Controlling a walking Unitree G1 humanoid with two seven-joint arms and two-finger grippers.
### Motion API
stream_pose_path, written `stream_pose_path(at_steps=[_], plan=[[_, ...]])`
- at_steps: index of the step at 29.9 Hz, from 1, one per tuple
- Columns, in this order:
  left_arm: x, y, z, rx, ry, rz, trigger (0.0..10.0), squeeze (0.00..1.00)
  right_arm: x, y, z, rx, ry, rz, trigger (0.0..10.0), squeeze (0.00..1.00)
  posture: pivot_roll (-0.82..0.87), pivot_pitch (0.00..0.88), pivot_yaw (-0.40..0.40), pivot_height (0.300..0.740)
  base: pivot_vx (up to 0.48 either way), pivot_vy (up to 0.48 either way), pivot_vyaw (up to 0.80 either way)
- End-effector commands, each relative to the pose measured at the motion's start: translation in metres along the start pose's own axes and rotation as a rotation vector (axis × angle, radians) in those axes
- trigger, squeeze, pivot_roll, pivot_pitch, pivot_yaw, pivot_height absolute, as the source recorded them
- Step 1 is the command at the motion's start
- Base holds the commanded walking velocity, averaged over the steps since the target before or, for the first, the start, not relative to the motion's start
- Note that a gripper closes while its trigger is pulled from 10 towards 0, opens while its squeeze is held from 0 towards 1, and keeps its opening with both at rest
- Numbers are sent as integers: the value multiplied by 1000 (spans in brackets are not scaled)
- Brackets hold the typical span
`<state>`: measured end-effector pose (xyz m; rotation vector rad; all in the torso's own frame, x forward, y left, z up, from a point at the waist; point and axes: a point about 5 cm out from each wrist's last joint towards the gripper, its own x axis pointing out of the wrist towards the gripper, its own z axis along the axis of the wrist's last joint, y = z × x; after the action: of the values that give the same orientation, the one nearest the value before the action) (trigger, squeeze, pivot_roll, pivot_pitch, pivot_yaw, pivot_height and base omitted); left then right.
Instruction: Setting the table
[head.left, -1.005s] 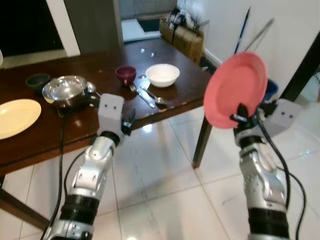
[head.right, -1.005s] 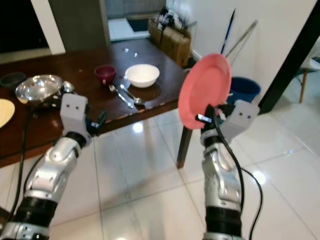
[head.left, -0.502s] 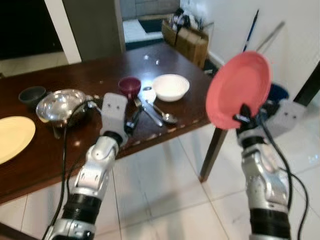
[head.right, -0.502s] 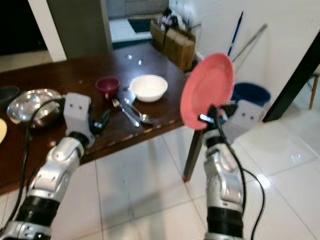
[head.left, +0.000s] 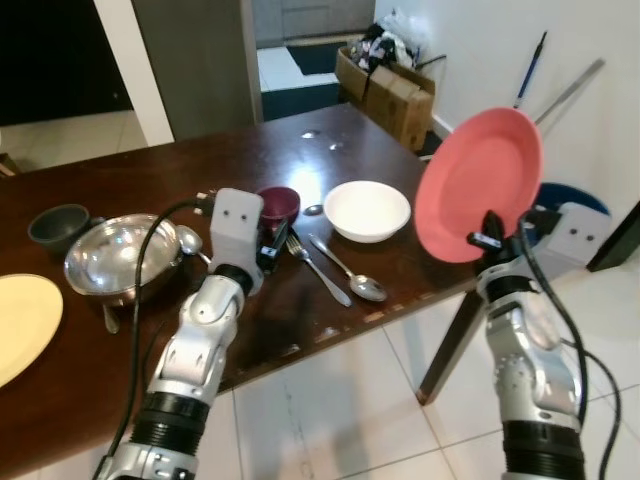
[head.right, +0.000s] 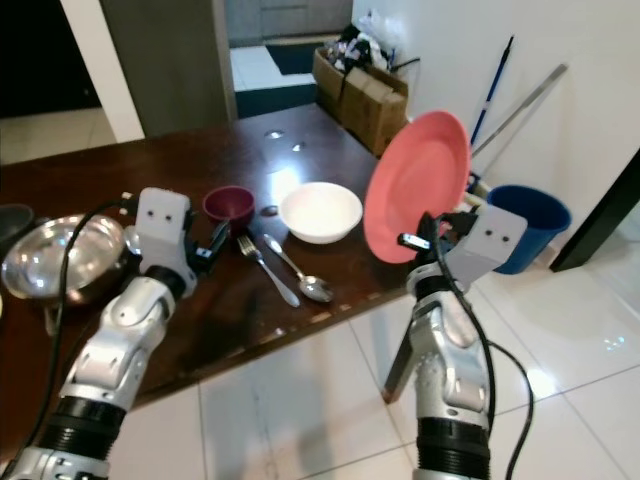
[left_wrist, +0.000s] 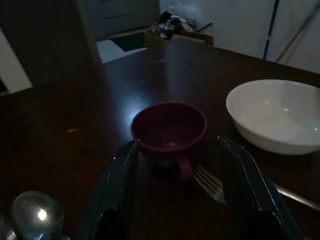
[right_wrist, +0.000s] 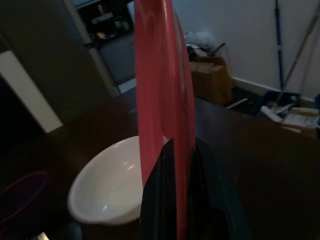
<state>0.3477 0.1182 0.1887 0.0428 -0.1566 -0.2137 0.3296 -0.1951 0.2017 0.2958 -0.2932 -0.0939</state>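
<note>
Right gripper (head.left: 487, 238) pinches pink plate (head.left: 480, 183) rim, plate upright beyond table (head.left: 60, 350) corner. Tilt flat before lowering; avoid white bowl (head.left: 367, 209). Left gripper (left_wrist: 175, 160) spread, near maroon cup (left_wrist: 170, 131).

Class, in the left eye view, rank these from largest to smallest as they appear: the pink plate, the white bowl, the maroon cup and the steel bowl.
1. pink plate, though held nearer the camera by the right gripper
2. steel bowl
3. white bowl
4. maroon cup
</note>
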Motion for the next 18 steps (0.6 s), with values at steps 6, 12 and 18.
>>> stream_pose_path(at_steps=[6,12,18], plan=[[-2,-11,3,-73,-13,-110,10000,0,-4,-17,30,-133,-124,-34,10000,0,-135,44,115,740,53,0,0],[-1,-12,10,-97,-37,-171,10000,0,-7,-30,56,-205,-205,-68,10000,0,-140,45,116,740,0,0,0],[4,-10,14,-84,-36,-180,10000,0,-17,-68,50,-283,-160,-228,10000,0,-145,44,124,740,0,0,0]])
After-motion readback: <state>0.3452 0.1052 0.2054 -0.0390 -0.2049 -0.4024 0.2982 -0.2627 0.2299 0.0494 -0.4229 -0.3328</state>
